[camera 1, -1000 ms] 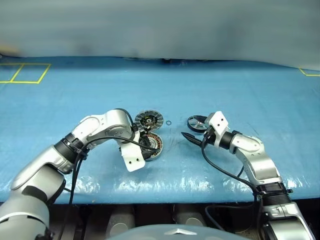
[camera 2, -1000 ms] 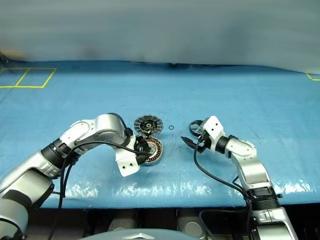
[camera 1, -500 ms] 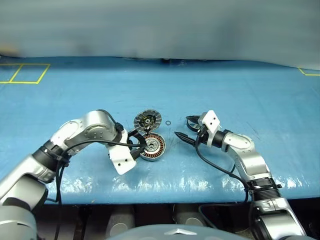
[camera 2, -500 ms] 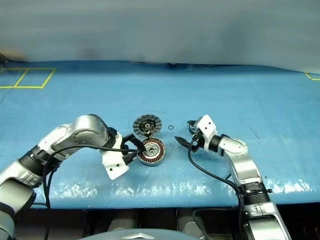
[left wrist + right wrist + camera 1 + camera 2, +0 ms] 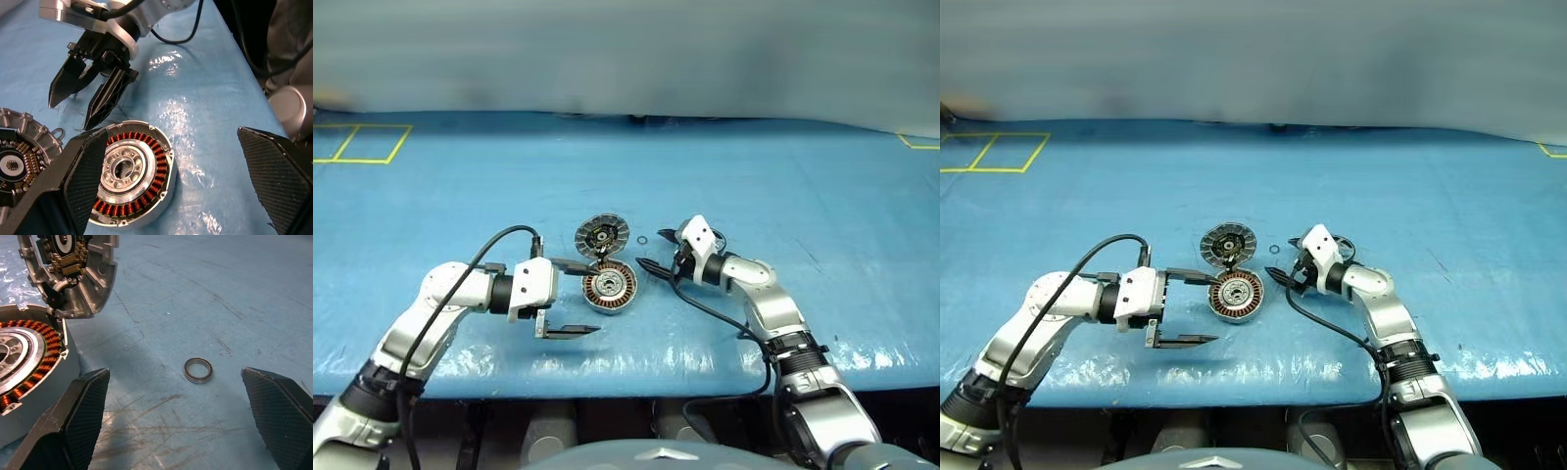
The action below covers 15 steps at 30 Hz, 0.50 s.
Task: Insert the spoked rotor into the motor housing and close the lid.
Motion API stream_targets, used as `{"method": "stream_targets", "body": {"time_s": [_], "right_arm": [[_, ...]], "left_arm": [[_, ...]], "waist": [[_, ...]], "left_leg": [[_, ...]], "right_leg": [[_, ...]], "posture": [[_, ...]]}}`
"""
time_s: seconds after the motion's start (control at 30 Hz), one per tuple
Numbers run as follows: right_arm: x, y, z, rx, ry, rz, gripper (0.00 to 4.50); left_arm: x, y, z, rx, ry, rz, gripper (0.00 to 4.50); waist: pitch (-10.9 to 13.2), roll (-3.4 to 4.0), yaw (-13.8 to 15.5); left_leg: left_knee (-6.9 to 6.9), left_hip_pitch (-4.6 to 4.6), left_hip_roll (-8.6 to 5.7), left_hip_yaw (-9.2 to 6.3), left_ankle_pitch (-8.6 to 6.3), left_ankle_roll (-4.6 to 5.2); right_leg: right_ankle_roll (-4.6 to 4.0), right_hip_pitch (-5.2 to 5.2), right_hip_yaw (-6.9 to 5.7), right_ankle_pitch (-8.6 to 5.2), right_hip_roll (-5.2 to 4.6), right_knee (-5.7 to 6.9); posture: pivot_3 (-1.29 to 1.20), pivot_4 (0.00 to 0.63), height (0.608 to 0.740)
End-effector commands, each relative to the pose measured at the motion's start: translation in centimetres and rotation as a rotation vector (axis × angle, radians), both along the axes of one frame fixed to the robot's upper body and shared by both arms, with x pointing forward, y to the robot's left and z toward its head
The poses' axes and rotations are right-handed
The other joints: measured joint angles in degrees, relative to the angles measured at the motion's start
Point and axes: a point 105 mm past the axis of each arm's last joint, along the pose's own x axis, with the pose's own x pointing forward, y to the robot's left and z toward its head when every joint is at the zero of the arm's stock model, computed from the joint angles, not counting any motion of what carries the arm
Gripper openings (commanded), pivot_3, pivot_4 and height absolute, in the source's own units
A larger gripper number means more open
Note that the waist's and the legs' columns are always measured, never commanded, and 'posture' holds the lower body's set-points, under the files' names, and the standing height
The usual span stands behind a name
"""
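From the head views, the motor housing [image 5: 609, 288] lies open on the blue tabletop [image 5: 803, 176], lid [image 5: 603, 236] hinged up behind it, between the left gripper [image 5: 570, 299] and right gripper [image 5: 654, 251], both with jaws spread and empty. The spoked rotor is partly hidden behind the right gripper. Left wrist view: the housing sits just ahead of those jaws. Right wrist view: a small ring [image 5: 198, 370] lies between the jaws, housing to one side.

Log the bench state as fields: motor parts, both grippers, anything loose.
housing: round grey motor housing with a copper coil ring, flat on the blue table cover, nothing seated inside
lid: round grey segmented lid, joined at the housing's far edge, swung open
left gripper: open, beside the housing, holding nothing
right gripper: open, pointing at the small ring, holding nothing
loose: small dark ring on the cover, ahead of the right gripper
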Motion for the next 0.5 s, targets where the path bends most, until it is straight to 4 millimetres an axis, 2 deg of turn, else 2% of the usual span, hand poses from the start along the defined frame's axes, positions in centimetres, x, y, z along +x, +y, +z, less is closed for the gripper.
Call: {"method": "stream_targets", "body": {"time_s": [0.03,0.27,0.5], "right_arm": [[0.8,0.5,0.7,-0.008,-0.024,0.003,4.50],[1.6,1.3,0.1,-0.023,-0.002,-0.037,4.50],[2.5,1.6,-0.8,-0.051,0.023,-0.108,4.50]], "left_arm": [[0.2,0.8,0.2,-0.097,0.014,0.112,4.47],[0.2,2.0,-1.2,-0.187,0.034,0.277,4.47],[0.3,2.3,-1.7,-0.276,0.030,0.389,4.47]], "waist": [[0.0,0.00,-0.2],[0.0,-0.01,-0.3],[0.0,-0.02,-0.3]], "left_leg": [[0.00,0.00,0.01,-0.01,0.00,0.00],[-0.04,0.00,0.00,0.00,0.00,-0.01],[-0.04,0.01,-0.01,0.02,0.01,-0.03]], "right_leg": [[0.00,0.00,-0.01,0.00,0.00,0.00],[-0.02,-0.01,-0.01,-0.01,0.00,-0.01],[-0.01,0.01,0.01,0.00,-0.02,-0.03]], "posture": [[0.00,0.150,0.740],[0.00,0.150,0.740],[0.00,0.150,0.740]]}}
